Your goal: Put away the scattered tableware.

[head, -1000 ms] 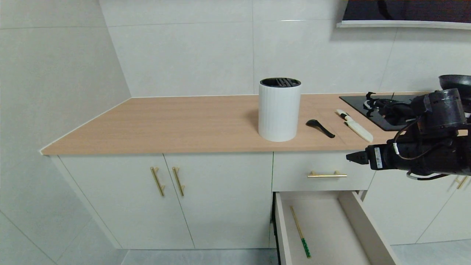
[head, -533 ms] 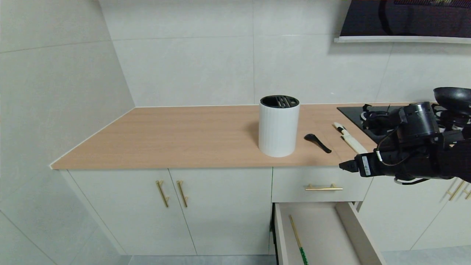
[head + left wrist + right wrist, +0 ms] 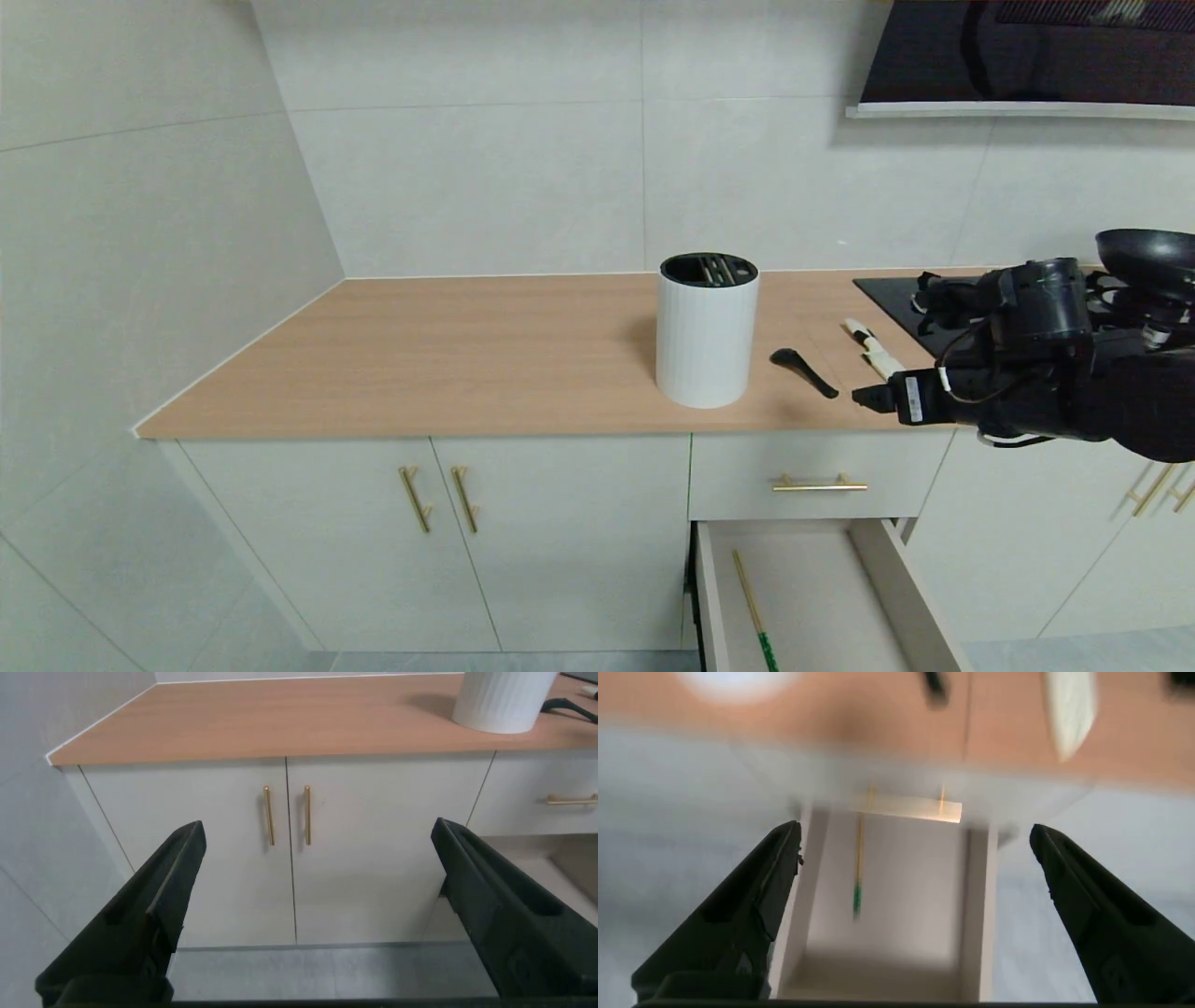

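On the wooden counter (image 3: 467, 355) stands a white ribbed holder (image 3: 706, 336) with a slotted black top. Right of it lie a black spoon (image 3: 803, 370) and a white-handled knife (image 3: 873, 347). Below the counter a drawer (image 3: 878, 569) stands pulled out, with chopsticks (image 3: 750, 597) inside. My right gripper (image 3: 864, 399) hovers at the counter's front edge, just right of the spoon and above the drawer. It is open (image 3: 915, 835) with nothing in it; under it lie the drawer (image 3: 976, 905) and chopsticks (image 3: 858, 873). My left gripper (image 3: 318, 833) is open, low before the cabinet doors.
A black hob (image 3: 915, 303) with a dark pan (image 3: 1148, 252) sits at the counter's right end. An upper drawer with a gold handle (image 3: 819, 483) is closed. Two cabinet doors with gold handles (image 3: 439, 495) are to the left. Tiled walls bound the back and left.
The head camera has shifted, so the whole scene sits lower. My right gripper has moved a little at the counter's edge, nearer the spoon and knife.
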Available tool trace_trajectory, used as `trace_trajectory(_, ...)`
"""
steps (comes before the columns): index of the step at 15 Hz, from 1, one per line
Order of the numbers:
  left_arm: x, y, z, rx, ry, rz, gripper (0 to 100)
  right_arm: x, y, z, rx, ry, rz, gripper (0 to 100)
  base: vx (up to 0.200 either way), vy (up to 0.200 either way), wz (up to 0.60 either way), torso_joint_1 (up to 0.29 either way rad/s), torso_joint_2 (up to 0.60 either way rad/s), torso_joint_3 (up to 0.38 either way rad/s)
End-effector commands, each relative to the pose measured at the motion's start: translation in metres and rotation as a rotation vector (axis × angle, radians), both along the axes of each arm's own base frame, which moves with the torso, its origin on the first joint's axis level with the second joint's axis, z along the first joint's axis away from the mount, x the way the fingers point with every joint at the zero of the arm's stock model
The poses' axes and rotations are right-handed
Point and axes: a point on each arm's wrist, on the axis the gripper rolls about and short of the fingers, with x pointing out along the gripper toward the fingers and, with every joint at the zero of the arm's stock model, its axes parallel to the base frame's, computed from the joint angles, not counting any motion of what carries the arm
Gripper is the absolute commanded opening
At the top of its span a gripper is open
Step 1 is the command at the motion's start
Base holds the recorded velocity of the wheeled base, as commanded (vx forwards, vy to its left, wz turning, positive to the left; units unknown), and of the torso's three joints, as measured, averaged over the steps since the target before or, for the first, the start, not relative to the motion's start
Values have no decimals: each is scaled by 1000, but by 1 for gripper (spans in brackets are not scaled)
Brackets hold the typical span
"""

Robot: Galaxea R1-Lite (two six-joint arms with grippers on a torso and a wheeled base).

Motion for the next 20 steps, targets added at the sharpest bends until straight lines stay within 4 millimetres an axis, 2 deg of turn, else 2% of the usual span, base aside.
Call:
trace_trajectory(1,0,0,0,-2,0,0,100,41,-9,2,-2,-64,-13,100,0,0,0,0,0,0)
trace_trajectory(3,0,0,0,0,0,0,100,72,-10,-3,-13,-90,68,100,0,0,0,0,0,0)
trace_trajectory(4,0,0,0,-2,0,0,100,80,-9,-6,-5,-91,82,100,0,0,0,0,0,0)
trace_trajectory(6,0,0,0,0,0,0,100,113,-2,-41,10,-56,118,100,0,0,0,0,0,0)
trace_trajectory(7,0,0,0,0,0,0,100,119,-4,-49,20,-42,118,100,0,0,0,0,0,0)
trace_trajectory(8,0,0,0,0,0,0,100,124,-16,-56,51,-30,144,100,0,0,0,0,0,0)
trace_trajectory(9,0,0,0,0,0,0,100,125,-20,-57,86,-34,190,100,0,0,0,0,0,0)
trace_trajectory(10,0,0,0,0,0,0,100,126,-20,-57,92,-35,203,100,0,0,0,0,0,0)
trace_trajectory(12,0,0,0,-2,0,0,100,130,-13,-79,87,-1,225,100,0,0,0,0,0,0)
trace_trajectory(15,0,0,0,0,0,0,100,139,-15,-90,85,-47,217,100,0,0,0,0,0,0)
trace_trajectory(16,0,0,0,0,0,0,100,148,-21,-95,82,-77,193,100,0,0,0,0,0,0)
trace_trajectory(20,0,0,0,0,0,0,100,156,-22,-106,63,-80,157,100,0,0,0,0,0,0)
